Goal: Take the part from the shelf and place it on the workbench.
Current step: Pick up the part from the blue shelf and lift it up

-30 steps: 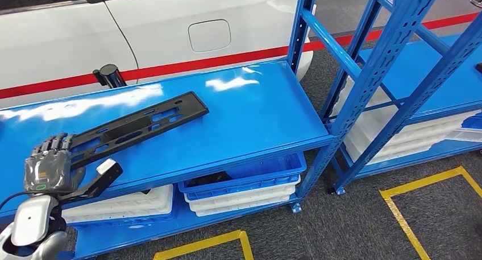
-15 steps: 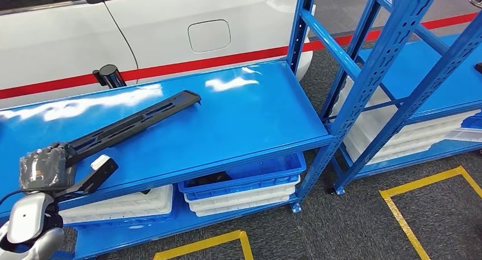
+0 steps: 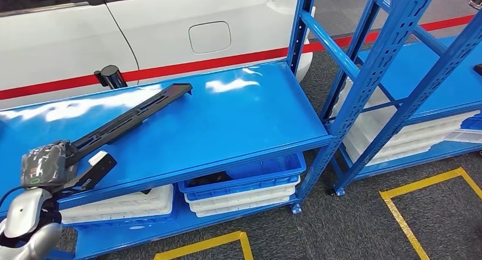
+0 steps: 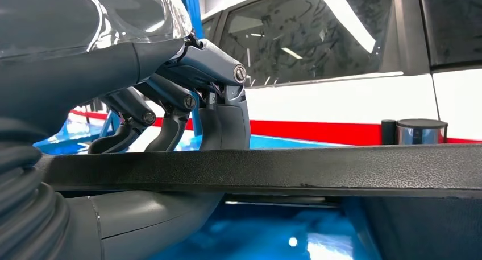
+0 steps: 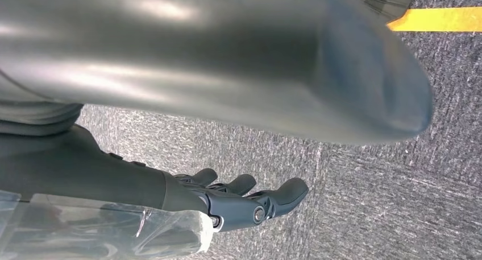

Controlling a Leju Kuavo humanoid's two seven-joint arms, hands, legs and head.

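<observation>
Nearest, below the blue metal shelf (image 3: 239, 118), sit stacked white plastic trays (image 3: 122, 206) and, beside them, a blue plastic crate (image 3: 250, 177) resting on more white trays; something dark lies in the crate (too shadowed to say what).

At the shelf's front left corner the robot's left hand (image 3: 46, 166) grips the near end of the long black textured plastic part (image 3: 131, 119), fingers (image 4: 224, 109) curled over its top edge and the thumb underneath. A second ago the part lay flat on the shelf surface showing its slotted face; now it is turned on edge and its far end is lifted clear of the shelf, pointing farther towards the car. A short black arm with a white tip (image 3: 95, 168) juts from the robot's left wrist, over the shelf's front edge.

The right hand (image 5: 250, 200) hangs over grey carpet (image 5: 364, 192), fingers loosely extended and holding nothing.

Behind the shelf's back edge stands a black cylindrical post (image 3: 111, 76), and past it a white car behind a red barrier belt. To the shelf's right, blue perforated uprights (image 3: 392, 55) cross in front of a second blue rack (image 3: 432, 72).
</observation>
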